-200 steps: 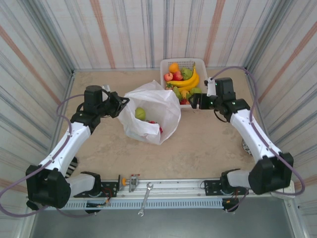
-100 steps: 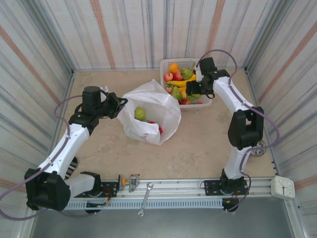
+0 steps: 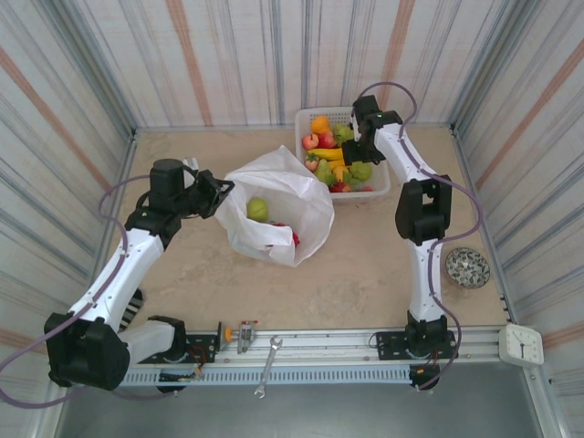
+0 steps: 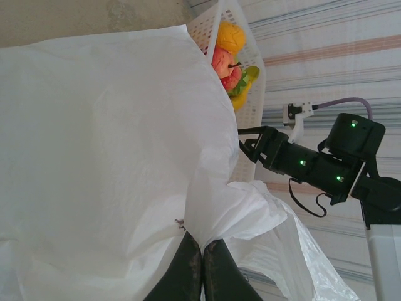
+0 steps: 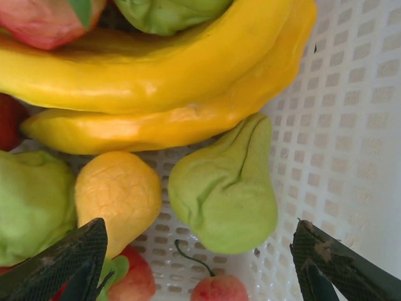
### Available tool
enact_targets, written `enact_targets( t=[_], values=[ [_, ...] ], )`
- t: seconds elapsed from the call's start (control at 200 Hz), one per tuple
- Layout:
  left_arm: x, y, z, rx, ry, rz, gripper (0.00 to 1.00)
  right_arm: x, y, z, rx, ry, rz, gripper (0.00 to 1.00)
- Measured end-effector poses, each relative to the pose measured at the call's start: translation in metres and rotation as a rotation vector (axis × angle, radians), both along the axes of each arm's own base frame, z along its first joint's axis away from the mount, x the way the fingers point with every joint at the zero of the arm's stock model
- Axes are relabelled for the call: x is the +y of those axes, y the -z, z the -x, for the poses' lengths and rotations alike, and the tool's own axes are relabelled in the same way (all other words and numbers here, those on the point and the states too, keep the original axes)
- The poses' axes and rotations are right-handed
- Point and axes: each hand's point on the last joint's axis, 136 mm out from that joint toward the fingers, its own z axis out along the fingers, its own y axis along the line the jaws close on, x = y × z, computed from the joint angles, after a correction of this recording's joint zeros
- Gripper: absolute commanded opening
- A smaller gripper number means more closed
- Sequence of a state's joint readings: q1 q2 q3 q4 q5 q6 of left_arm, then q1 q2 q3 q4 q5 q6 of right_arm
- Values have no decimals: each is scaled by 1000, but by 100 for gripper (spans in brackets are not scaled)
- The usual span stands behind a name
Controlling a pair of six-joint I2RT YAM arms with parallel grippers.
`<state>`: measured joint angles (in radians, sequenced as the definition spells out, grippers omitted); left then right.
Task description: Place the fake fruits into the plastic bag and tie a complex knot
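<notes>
The white plastic bag [image 3: 274, 205] lies open in the middle of the table, with a green fruit [image 3: 257, 209] and something red [image 3: 290, 235] inside. My left gripper [image 3: 217, 193] is shut on the bag's left rim. In the left wrist view the closed fingertips [image 4: 202, 241] pinch a fold of the bag [image 4: 113, 125]. The rest of the fake fruits [image 3: 333, 153] fill the white lattice basket [image 3: 381, 187]. My right gripper [image 3: 351, 157] hangs over them, open. A green pear [image 5: 229, 188] lies between its fingers [image 5: 69, 263] below the yellow bananas [image 5: 156, 75]. I see no knot.
A small patterned bowl [image 3: 467, 266] sits at the right, a clock [image 3: 522, 345] at the front right corner, and a wrench [image 3: 267, 365] on the front rail. Striped walls close in three sides. The basket wall [image 5: 357, 94] stands close to my right finger.
My right arm swung from right of the basket to over it and dropped among the fruits, its jaws narrowing slightly. My left gripper kept its hold on the bag.
</notes>
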<state>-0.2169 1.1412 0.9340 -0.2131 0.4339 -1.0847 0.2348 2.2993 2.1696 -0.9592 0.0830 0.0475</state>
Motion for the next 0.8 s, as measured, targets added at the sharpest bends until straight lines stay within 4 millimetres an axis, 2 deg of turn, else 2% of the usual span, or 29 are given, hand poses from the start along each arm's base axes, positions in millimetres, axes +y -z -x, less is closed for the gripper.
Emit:
enact_targets(
  t=[0.255, 0.421, 0.641, 0.801],
  values=[
    [0, 0, 0, -1, 1, 0, 0, -7, 33, 2, 71, 12, 23, 79],
    [0, 0, 0, -1, 1, 0, 0, -14, 43, -2, 84, 27, 21, 80],
    [0, 0, 0, -1, 1, 0, 0, -13, 62, -1, 119, 23, 15, 79],
    [0, 0, 0, 0, 1, 0, 0, -10, 74, 1, 144, 16, -2, 72]
  ],
)
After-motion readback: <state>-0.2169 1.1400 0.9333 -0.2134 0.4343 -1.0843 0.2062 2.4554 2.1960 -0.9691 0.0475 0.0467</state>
